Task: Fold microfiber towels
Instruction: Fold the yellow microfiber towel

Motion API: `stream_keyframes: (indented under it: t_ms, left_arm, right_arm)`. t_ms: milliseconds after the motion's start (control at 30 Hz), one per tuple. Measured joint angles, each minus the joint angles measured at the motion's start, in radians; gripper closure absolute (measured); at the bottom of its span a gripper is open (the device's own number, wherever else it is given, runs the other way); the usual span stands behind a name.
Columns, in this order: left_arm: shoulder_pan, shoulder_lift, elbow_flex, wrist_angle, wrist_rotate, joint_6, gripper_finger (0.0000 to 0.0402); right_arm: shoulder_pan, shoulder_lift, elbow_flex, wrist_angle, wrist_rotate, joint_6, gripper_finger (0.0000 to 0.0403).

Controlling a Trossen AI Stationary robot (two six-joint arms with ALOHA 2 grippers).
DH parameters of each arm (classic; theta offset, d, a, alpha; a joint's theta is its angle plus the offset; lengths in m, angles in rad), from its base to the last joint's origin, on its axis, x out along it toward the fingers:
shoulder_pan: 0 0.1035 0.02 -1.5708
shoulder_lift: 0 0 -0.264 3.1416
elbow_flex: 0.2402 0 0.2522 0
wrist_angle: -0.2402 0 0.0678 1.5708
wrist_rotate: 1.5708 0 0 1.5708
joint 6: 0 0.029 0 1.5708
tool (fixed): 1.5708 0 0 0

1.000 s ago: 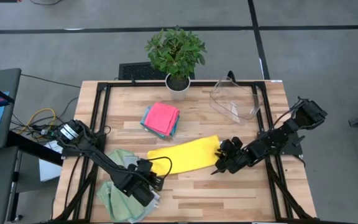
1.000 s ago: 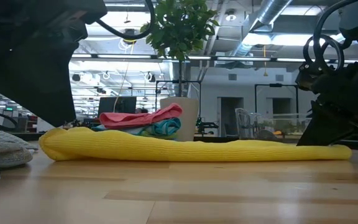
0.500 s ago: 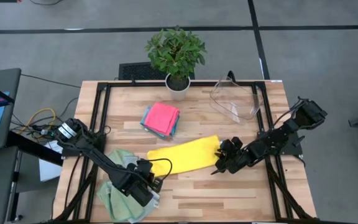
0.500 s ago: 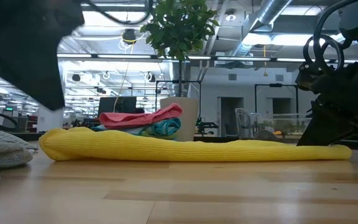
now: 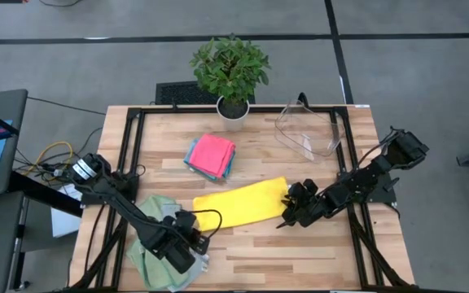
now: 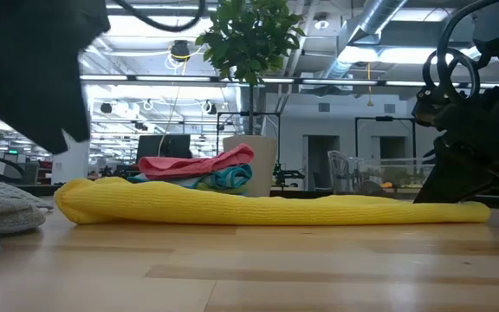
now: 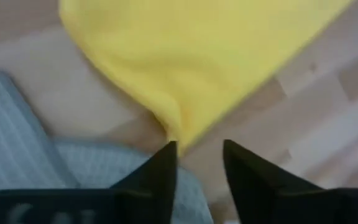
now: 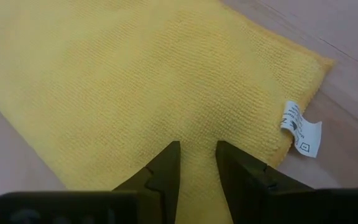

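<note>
Nearest the front edge of the pale wooden slatted table [image 5: 300, 252], at about 7 o'clock from table centre, lies a rumpled sage green microfiber towel heap [image 5: 155, 259]. The left gripper [image 5: 195, 243] sits over its inner edge. In the left wrist view the left gripper [image 7: 199, 163] has its 2 dark fingers [image 7: 160, 171] parted with bare table between them, grasping nothing. The near corner of the yellow towel lies just ahead of the fingertips.

The folded yellow microfiber towel [image 5: 243, 203] lies flat at table centre. Its long axis runs from 8 o'clock to 2 o'clock, the far end pointing at the right arm. From the low view it reads as 1 long flat band [image 6: 267, 208].

The right gripper [image 5: 287, 213] rests on the towel's 2 o'clock end. In the right wrist view the right gripper [image 8: 197, 155] has its fingers [image 8: 165, 165] set narrowly apart, pressing on the yellow cloth; whether they pinch a fold, I cannot tell. A white care tag [image 8: 302, 132] hangs at that corner.

At 11 o'clock sits a folded stack, pink microfiber towel [image 5: 212, 153] on top, teal edges showing beneath.

At 1 o'clock a clear plastic bin [image 5: 308, 130] lies tipped; no contents can be made out. At 12 o'clock, on the far edge, stands a green leafy plant in a white pot [image 5: 231, 73].
</note>
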Motion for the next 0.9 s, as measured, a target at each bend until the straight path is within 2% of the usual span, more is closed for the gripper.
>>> stream_keyframes:
  t_ms: [67, 200, 300, 400, 600, 900]
  left_arm:
    - [0.015, 0.0, -0.002, -0.029, 0.02, -0.005, 0.0256]
    - [0.034, 0.022, -0.054, 0.035, 0.063, -0.017, 0.0211]
    - [0.046, 0.032, -0.069, 0.12, 0.07, -0.015, 0.0199]
    - [0.048, 0.033, -0.08, 0.114, 0.06, -0.013, 0.02]
    - [0.051, 0.029, -0.08, 0.105, 0.041, -0.013, 0.0233]
    - [0.058, 0.067, -0.081, 0.195, 0.068, 0.031, 0.0337]
  right_arm:
    - [0.0, 0.0, 0.0, 0.001, 0.0, 0.0, 0.0271]
    - [0.0, 0.0, 0.0, 0.002, -0.001, 0.0, 0.0271]
    - [0.0, 0.0, 0.0, 0.003, -0.002, 0.007, 0.0272]
    - [0.0, 0.0, -0.001, 0.007, -0.002, 0.008, 0.0272]
    - [-0.001, 0.0, -0.001, 0.014, -0.003, 0.008, 0.0272]
    - [0.0, 0.0, -0.001, 0.016, -0.003, 0.008, 0.0272]
